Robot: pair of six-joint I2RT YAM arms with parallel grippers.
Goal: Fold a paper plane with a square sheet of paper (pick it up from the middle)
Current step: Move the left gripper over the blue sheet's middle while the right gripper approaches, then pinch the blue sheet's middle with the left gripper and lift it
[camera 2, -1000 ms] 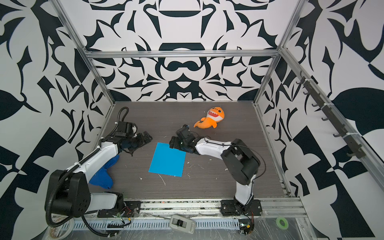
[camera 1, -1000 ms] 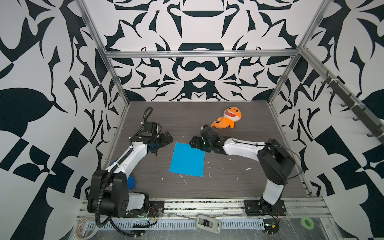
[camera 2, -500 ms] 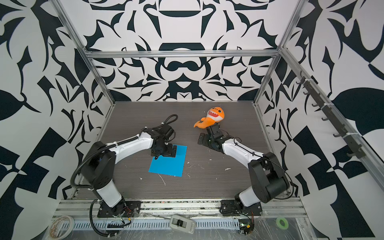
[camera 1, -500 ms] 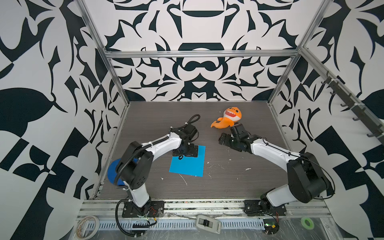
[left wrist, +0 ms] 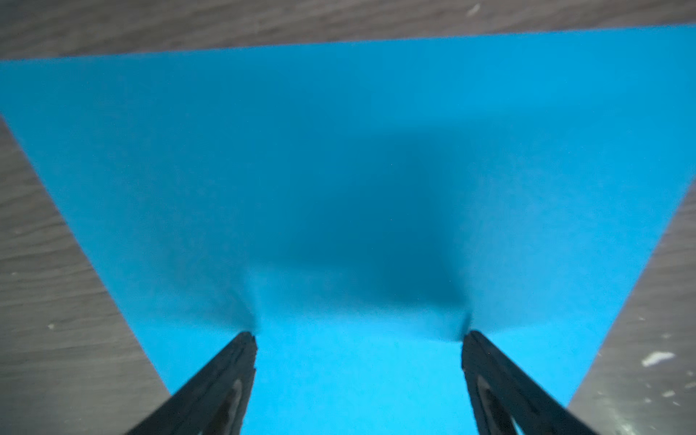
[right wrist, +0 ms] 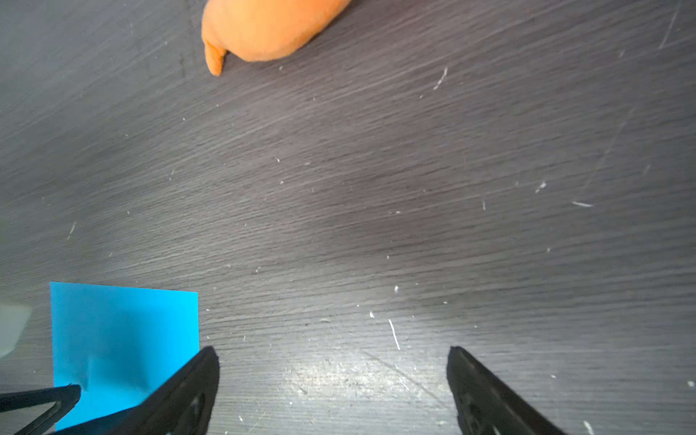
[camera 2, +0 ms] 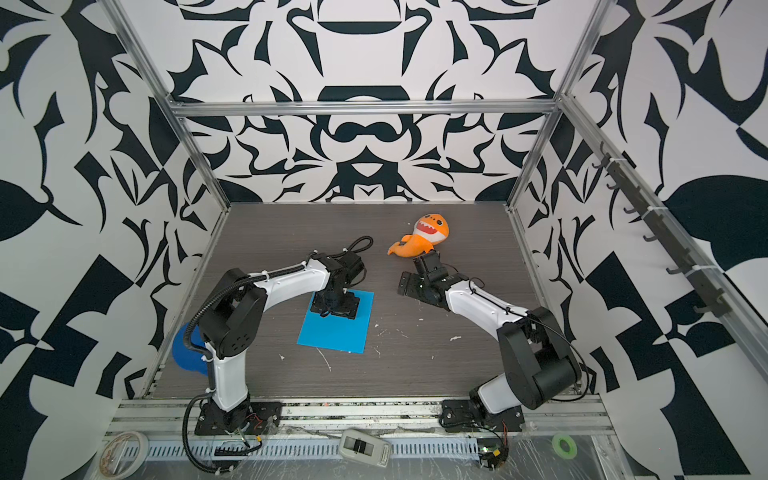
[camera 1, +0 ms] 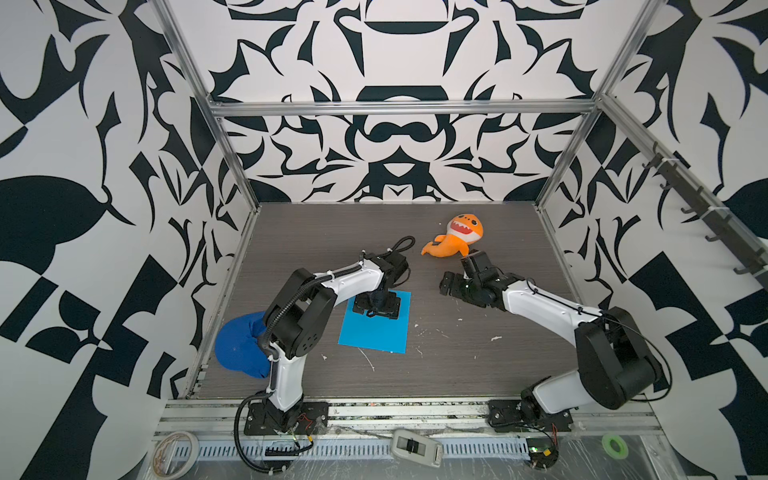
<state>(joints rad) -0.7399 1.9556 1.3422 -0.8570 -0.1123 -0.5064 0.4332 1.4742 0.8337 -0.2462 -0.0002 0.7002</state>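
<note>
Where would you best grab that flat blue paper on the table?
Probably its middle, from straight above: the square sheet of paper lies flat with no raised edge, so the left pincer, open with both tips on it, could pinch up a ridge.

In a top view, the left arm [camera 1: 345,282] goes up from its base and reaches toward 1 o'clock. Its wrist points the left gripper [camera 1: 376,309] straight down, jaws wide apart. The right arm [camera 1: 540,303] stretches low toward 10 o'clock, and the right gripper [camera 1: 460,277] has its jaws wide apart too.
</note>
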